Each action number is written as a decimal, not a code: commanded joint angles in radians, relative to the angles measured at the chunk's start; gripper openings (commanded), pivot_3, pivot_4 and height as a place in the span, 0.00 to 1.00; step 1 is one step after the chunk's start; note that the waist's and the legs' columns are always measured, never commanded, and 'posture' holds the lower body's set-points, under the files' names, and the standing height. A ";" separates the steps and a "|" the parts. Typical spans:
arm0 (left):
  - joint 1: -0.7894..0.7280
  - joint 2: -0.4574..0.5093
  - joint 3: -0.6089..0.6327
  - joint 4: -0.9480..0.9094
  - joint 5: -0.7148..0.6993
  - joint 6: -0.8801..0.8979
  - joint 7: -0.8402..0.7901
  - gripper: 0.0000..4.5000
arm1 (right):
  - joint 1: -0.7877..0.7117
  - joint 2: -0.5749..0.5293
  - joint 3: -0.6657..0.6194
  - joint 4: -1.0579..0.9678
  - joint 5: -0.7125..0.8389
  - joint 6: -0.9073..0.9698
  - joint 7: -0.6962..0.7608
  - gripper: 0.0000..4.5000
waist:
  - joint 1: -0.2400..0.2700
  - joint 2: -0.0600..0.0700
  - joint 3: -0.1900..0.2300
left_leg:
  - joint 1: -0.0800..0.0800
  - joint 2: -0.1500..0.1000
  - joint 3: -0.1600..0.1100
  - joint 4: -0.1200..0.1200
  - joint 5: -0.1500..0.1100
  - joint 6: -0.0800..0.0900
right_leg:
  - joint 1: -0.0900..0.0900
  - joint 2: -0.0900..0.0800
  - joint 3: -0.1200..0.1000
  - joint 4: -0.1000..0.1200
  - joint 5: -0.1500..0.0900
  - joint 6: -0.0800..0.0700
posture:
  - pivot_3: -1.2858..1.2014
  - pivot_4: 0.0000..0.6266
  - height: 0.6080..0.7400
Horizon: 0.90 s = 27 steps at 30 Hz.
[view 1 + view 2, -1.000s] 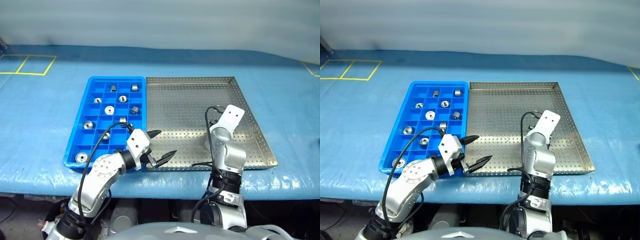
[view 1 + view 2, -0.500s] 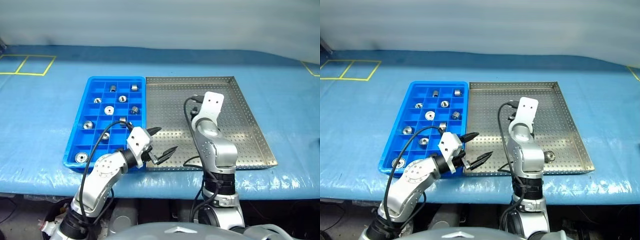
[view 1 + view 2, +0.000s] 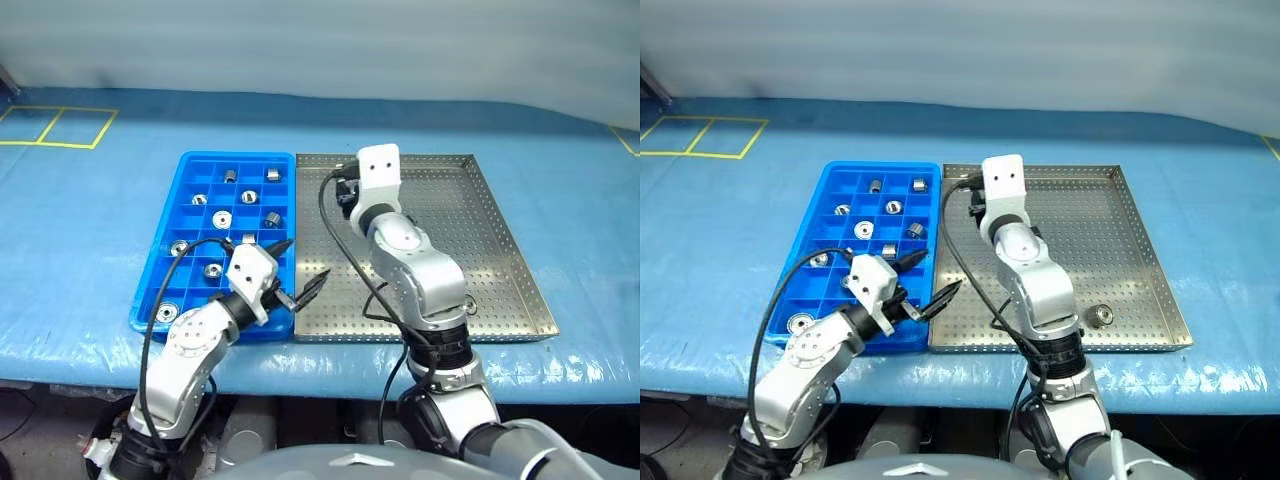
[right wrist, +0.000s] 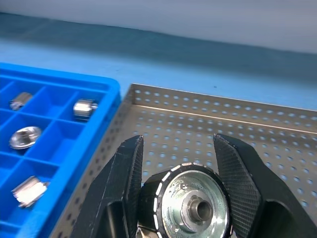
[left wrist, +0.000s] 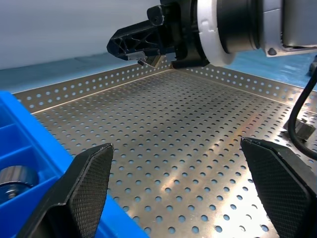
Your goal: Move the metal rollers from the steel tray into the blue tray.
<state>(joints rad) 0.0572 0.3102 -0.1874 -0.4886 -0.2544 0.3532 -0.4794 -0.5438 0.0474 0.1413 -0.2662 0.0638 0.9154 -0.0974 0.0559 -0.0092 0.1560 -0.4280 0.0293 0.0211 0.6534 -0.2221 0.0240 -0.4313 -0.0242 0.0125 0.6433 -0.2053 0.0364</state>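
My right gripper (image 4: 178, 161) is shut on a metal roller (image 4: 190, 209), a shiny ring with a hollow centre. It hangs over the far left part of the steel tray (image 3: 500, 215), close to the blue tray (image 3: 158, 285); the head view shows this right gripper (image 3: 345, 192) beside the blue tray's rim. Several metal rollers (image 3: 221, 219) lie in the blue tray's compartments. One more roller (image 3: 1099, 316) lies near the steel tray's front right. My left gripper (image 3: 303, 262) stands open and empty at the near edge where the two trays meet, with its fingers (image 5: 89, 183) wide apart.
Both trays sit side by side on a table under a blue cover (image 3: 90, 220). Yellow tape lines (image 3: 60, 125) mark the far left. My right arm (image 3: 420, 270) stretches across the middle of the steel tray.
My right arm has swung left and upward across the steel tray, carrying the roller from the tray's near right toward its far left corner. The left gripper has shifted a little to the left, still open.
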 commanded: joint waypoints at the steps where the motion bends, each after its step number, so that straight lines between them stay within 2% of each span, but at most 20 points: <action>1: 0.037 0.009 0.051 -0.078 -0.016 -0.036 0.009 1.00 | -0.025 0.007 0.037 -0.055 0.022 -0.034 0.066 0.42 | 0.009 0.000 0.000 | 0.000 0.000 0.000 0.000 0.000 0.000 | 0.000 0.000 0.000 0.000 0.000 0.000 | 0.65 0.24 1.00; 13: 0.228 0.066 0.132 -0.175 -0.017 -0.067 0.003 1.00 | 0.024 0.018 0.201 -0.074 0.064 -0.016 0.226 0.42 | 0.069 0.000 0.000 | -0.001 0.005 0.001 0.000 0.000 0.000 | -0.001 -0.002 -0.001 -0.002 -0.001 -0.002 | 0.70 0.24 1.00; 19: 0.307 0.097 0.177 -0.206 -0.028 -0.071 -0.011 1.00 | 0.088 -0.002 0.227 -0.104 0.090 -0.005 0.278 0.42 | 0.098 0.000 0.001 | -0.002 0.006 0.001 -0.001 -0.001 -0.001 | -0.002 -0.003 -0.003 -0.002 -0.002 -0.003 | 0.70 0.24 1.00; 27: 0.317 0.105 0.176 -0.202 -0.047 -0.072 -0.023 1.00 | 0.186 -0.036 0.218 -0.140 0.098 0.036 0.292 0.42 | 0.126 0.000 0.001 | -0.004 0.006 0.002 -0.002 -0.001 -0.001 | -0.006 -0.003 -0.003 -0.003 -0.002 -0.003 | 0.70 0.24 1.00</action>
<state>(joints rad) 0.3739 0.4069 -0.0118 -0.6381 -0.2877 0.2994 -0.4906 -0.3648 0.0075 0.3634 -0.3554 0.1470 0.9486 0.1914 0.1816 -0.0089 0.1566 -0.4324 0.0356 0.0233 0.6505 -0.2230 0.0225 -0.4378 -0.0272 0.0094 0.6406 -0.2078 0.0330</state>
